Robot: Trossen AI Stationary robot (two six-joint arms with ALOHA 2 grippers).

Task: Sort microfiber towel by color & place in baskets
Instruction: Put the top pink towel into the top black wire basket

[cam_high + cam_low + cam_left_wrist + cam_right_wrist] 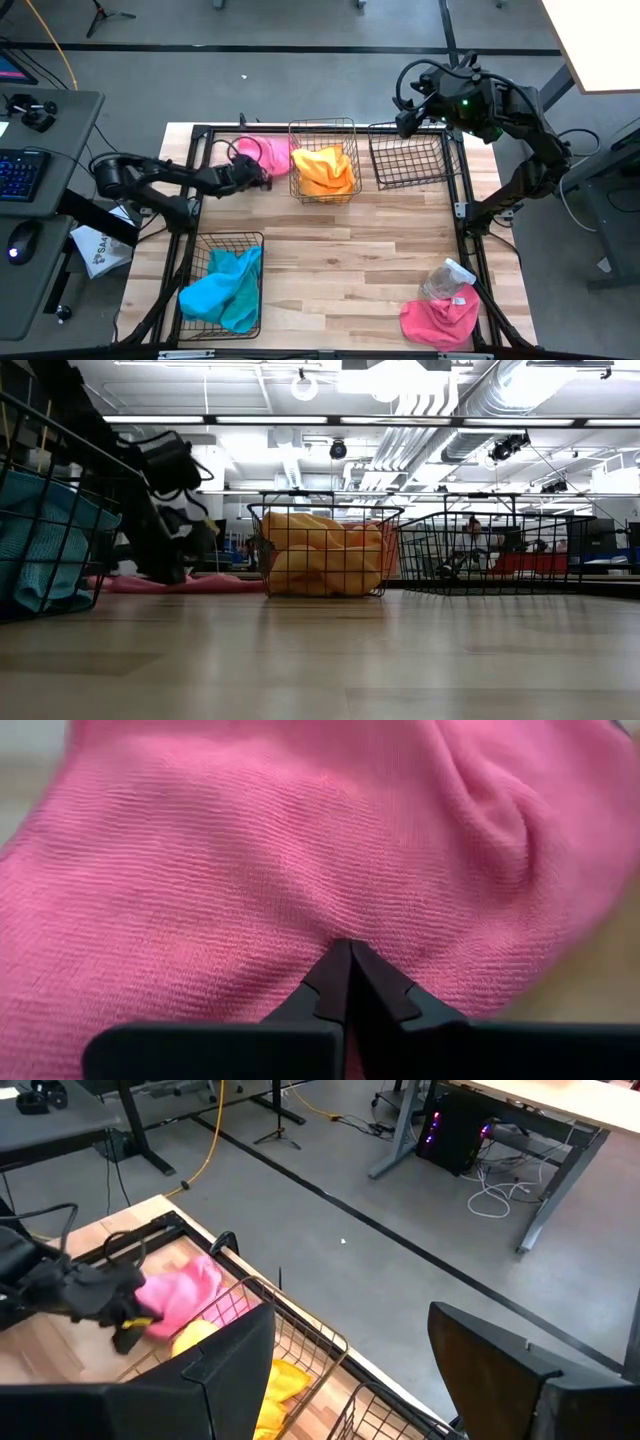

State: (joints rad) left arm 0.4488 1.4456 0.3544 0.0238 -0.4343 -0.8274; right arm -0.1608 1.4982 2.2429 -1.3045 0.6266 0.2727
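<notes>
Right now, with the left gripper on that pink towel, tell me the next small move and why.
Probably drag it along the table. The left gripper is shut on the pink towel, which lies on the table beside the basket of orange towels. The fingers are down at the table top, so moving them sideways slides the towel along.
</notes>
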